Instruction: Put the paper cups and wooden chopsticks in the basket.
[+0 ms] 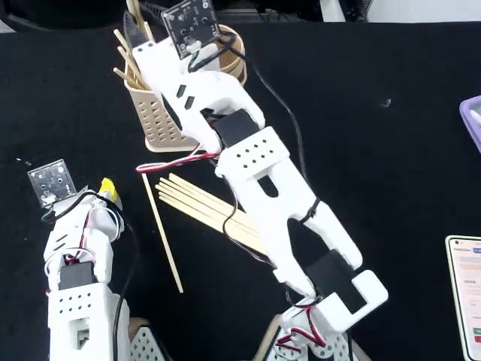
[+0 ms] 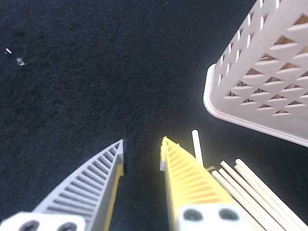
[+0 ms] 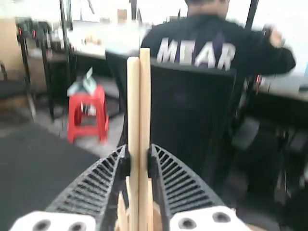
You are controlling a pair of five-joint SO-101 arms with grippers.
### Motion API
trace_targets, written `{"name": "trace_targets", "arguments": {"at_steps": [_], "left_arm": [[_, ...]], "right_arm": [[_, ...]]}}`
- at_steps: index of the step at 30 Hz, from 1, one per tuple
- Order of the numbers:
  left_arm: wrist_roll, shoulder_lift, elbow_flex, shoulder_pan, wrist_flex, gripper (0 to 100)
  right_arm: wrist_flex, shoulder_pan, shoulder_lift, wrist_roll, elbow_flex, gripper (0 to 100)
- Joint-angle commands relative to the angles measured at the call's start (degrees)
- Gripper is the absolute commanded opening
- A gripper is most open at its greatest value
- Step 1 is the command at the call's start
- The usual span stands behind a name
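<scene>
A beige perforated basket stands at the back of the black table. Several wooden chopsticks lean upright in it, and stacked paper cups sit at its far side. My right gripper hangs over the basket, shut on two chopsticks held upright. More chopsticks lie in a bundle on the table in front of the basket, with a single one beside them. Left of that bundle, my left gripper is low over the cloth, open with nothing in it.
A purple object sits at the right edge of the table and a flat white device lies at the front right. The right arm stretches across the middle of the table, over part of the chopstick bundle.
</scene>
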Motion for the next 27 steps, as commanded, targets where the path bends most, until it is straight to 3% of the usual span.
{"name": "trace_targets", "arguments": {"at_steps": [1, 4, 8, 13, 18, 22, 27], "left_arm": [[-0.4, -0.9, -0.5, 0.6, -1.4, 13], [-0.4, -0.9, -0.5, 0.6, -1.4, 13], [-0.4, -0.9, -0.5, 0.6, -1.4, 13], [-0.4, -0.9, -0.5, 0.6, -1.4, 13], [-0.4, -0.9, -0.5, 0.7, -1.4, 13], [-0.4, -0.9, -0.5, 0.7, -1.4, 13], [-0.4, -0.9, -0.5, 0.3, -1.4, 13]], "right_arm": [[8.5, 0.1, -0.6, -0.3, -4.4, 12.1], [16.7, 0.4, -0.6, -0.4, -9.7, 19.6], [26.8, 0.4, -0.7, -0.1, -19.5, 14.2], [49.4, 0.0, -4.5, -0.1, -28.5, 7.0], [69.6, 0.1, -7.2, 0.0, -28.5, 11.6], [74.5, -0.5, -7.3, 2.2, -23.1, 16.8], [72.9, -1.3, -11.0, 5.3, -6.0, 12.6]]}}
